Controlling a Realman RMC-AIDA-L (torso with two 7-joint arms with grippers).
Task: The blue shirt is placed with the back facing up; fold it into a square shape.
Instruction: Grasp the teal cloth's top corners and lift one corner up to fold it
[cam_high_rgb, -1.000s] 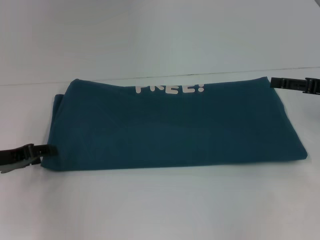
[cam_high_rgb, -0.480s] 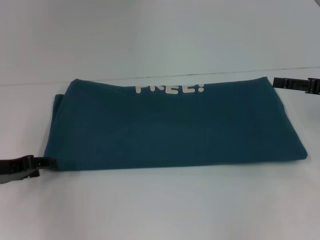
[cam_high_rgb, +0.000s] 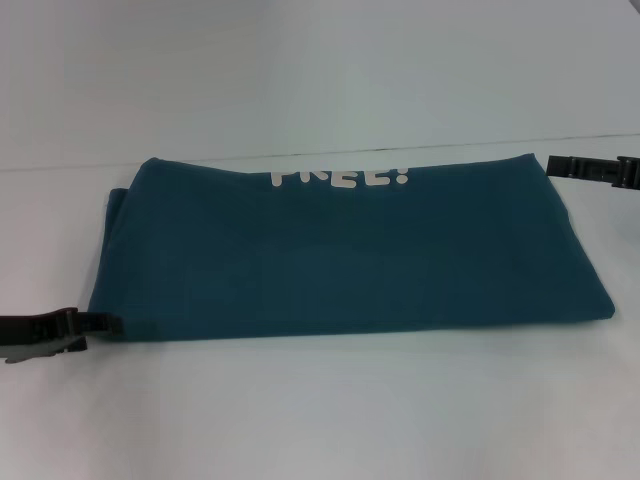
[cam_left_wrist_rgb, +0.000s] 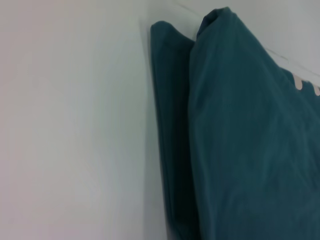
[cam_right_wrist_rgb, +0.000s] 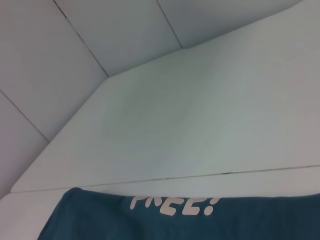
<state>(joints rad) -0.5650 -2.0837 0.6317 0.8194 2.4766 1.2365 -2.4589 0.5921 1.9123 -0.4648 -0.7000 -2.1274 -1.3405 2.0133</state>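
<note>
The left gripper (cam_high_rgb: 100, 322) touches the shirt (cam_high_rgb: 340, 250) at 8 o'clock; the right gripper (cam_high_rgb: 560, 165) is at 2 o'clock. I cannot tell if either grips. The shirt, mid-table (cam_high_rgb: 300, 410), is a long folded strip, not yet square.

left gripper (cam_high_rgb: 100, 323): black, long narrow fingers, ridged blocky segments, duller grey-black base toward the picture's edge | right gripper (cam_high_rgb: 560, 165): black, slim bar-shaped fingers, notched ribbed joints, squarer block behind | markings, cables, screws: none legible in head view
</note>
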